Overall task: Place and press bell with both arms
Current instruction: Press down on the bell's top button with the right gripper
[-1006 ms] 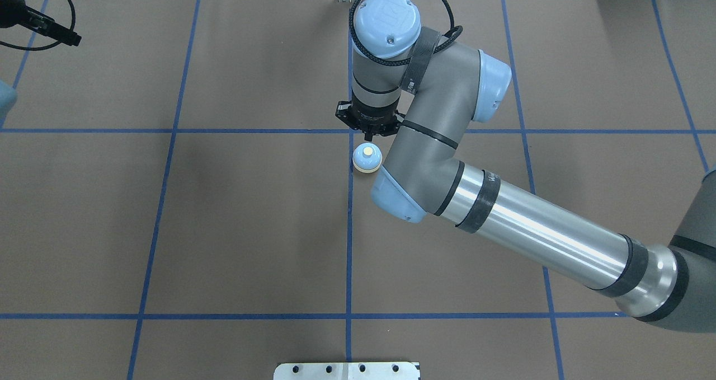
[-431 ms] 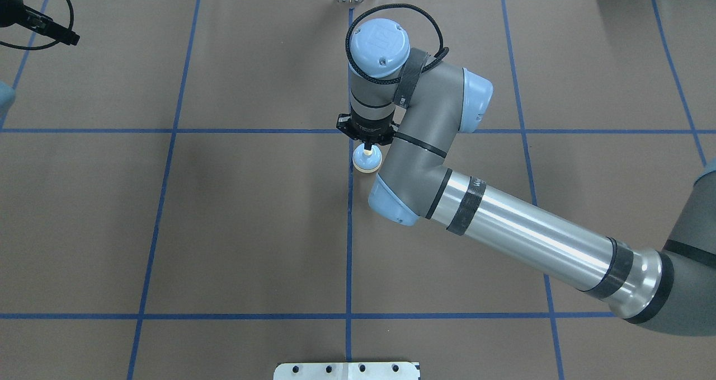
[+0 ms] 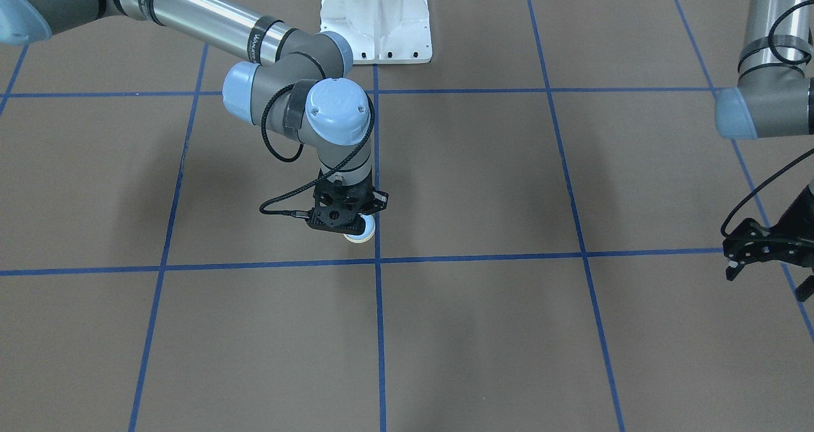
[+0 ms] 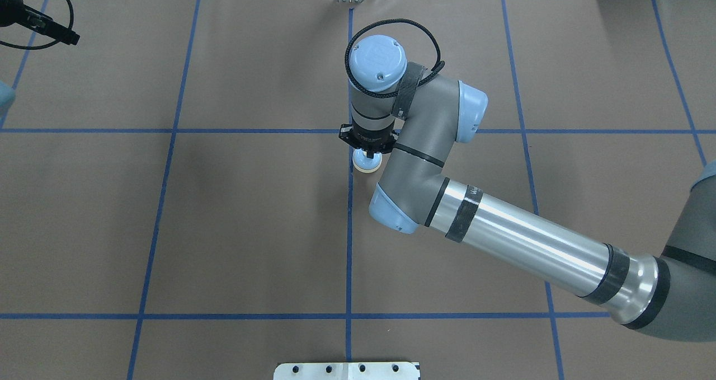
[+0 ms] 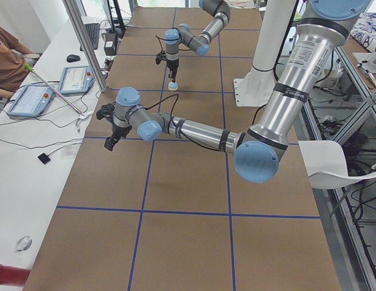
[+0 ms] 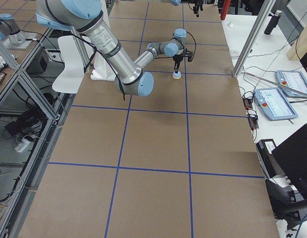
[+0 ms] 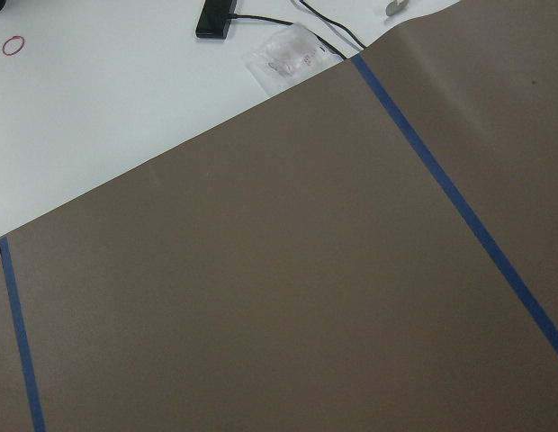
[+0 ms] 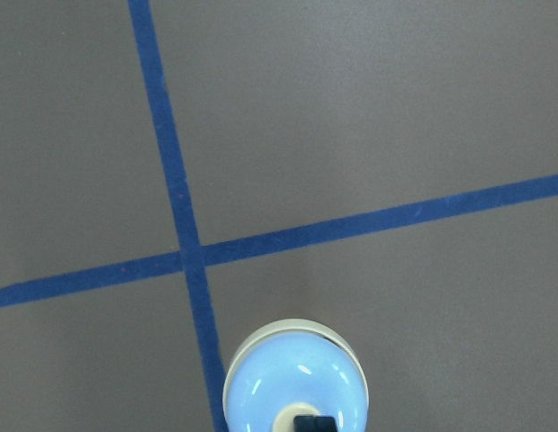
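Observation:
The light-blue bell [image 4: 364,166] with a cream rim stands on the brown table near the centre grid crossing. It also shows in the front view [image 3: 360,234] and in the right wrist view [image 8: 294,385]. My right gripper [image 4: 369,155] hangs straight down over it, fingers together. Its black fingertip [image 8: 314,423] rests on the cream button. My left gripper [image 3: 734,271] hovers far off at the table's left end, away from the bell. It shows as one narrow black tip in the overhead view [image 4: 71,37] and holds nothing.
The white bolted pedestal [image 3: 375,21] stands at the robot's side of the table. Blue tape lines [image 4: 349,245] divide the brown mat [image 4: 246,223]. A side desk with tablets [image 5: 36,97] lies beyond the far edge.
My right arm has come down and slightly nearer, so its shut fingertips now cover the bell's button, which showed freely one second ago. The bell and the left arm have not moved.

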You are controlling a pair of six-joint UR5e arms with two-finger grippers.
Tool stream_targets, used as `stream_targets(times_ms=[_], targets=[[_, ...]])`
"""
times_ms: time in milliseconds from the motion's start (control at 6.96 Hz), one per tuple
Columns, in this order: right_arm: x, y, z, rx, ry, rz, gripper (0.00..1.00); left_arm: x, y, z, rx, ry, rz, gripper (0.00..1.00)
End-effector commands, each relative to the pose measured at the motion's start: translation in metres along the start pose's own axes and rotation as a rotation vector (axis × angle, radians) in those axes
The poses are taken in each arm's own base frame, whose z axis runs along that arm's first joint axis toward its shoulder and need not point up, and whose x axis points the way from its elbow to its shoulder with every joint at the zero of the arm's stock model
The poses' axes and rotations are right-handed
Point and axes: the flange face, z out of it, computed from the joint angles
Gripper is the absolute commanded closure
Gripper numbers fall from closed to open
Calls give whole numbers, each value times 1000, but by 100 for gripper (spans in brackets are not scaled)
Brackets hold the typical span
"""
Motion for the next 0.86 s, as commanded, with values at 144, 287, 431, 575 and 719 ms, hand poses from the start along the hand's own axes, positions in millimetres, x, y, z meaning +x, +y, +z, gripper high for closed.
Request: stream_targets(times_ms=[144,287,431,575,719], targets=[[1,5,9,-4,14,-3,100,1,-1,-1,3,-1,1,0],[0,4,9,-1,13,-5,100,1,-1,-2,4,0,2,0],[-4,-1,-3,11,-15,-29,100,1,-1,-2,4,0,2,0],[-2,-12,-24,19,-46,-23,100,1,-1,-2,5,0,3,0],[4,-26,-51,6,-86,-8,100,0,-1,-2,5,-1,1,0]])
